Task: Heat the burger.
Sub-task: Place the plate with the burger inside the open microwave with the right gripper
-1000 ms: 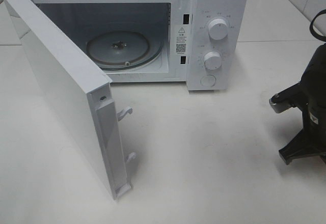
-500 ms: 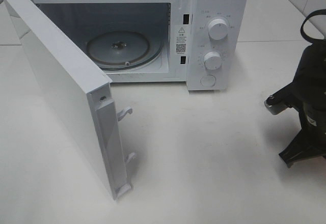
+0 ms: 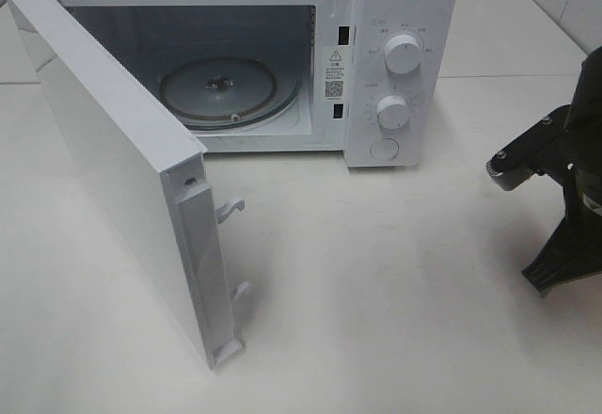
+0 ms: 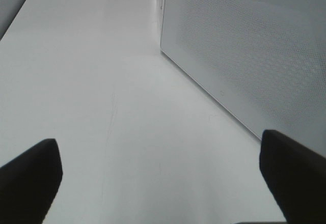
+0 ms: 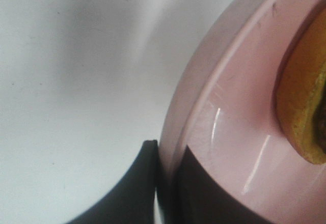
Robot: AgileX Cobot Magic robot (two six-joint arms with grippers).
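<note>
- Looking from high: microwave [image 3: 400,19] stands with door [image 3: 113,169] swung wide, glass turntable [image 3: 221,89] showing; right arm [image 3: 564,188] hangs at the table [image 3: 376,292] edge.
- Left wrist: left gripper [image 4: 160,170] gapes wide above the table, nothing held.
- Right wrist: right gripper [image 5: 164,180] pinched tight on the pink plate [image 5: 229,112] rim; burger [image 5: 305,96] sits on that plate.

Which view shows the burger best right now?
Right wrist: a slice of the burger shows at the frame's edge, on the pink plate that the right gripper clamps. Exterior high and left wrist show none of it.
</note>
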